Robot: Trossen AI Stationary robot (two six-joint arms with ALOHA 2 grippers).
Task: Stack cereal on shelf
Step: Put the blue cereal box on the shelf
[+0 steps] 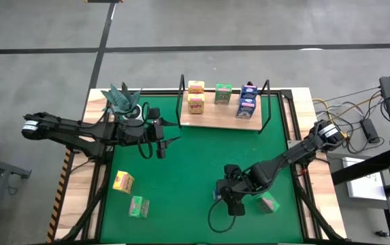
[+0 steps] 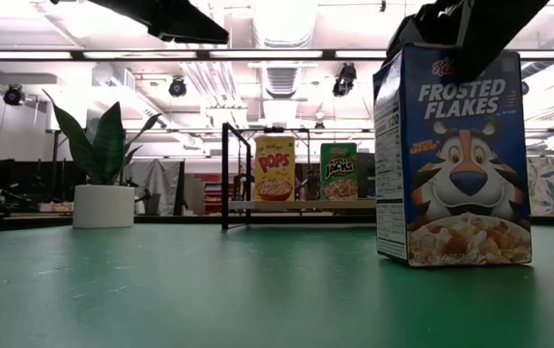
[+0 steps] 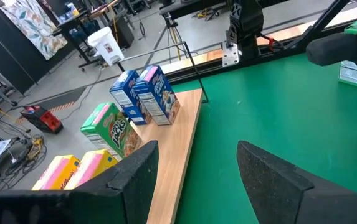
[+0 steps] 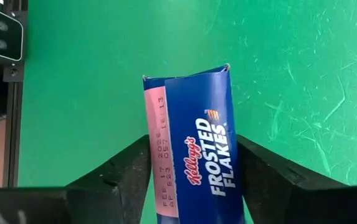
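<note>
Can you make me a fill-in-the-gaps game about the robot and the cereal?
1. The wooden shelf holds ___ cereal boxes.
2. The right end effector grips the ___ Frosted Flakes box standing on the green mat.
3. The left end effector is open and holds ___.
4. The leafy plant sits in a ___ pot.

Missing words: five; blue; nothing; white
</note>
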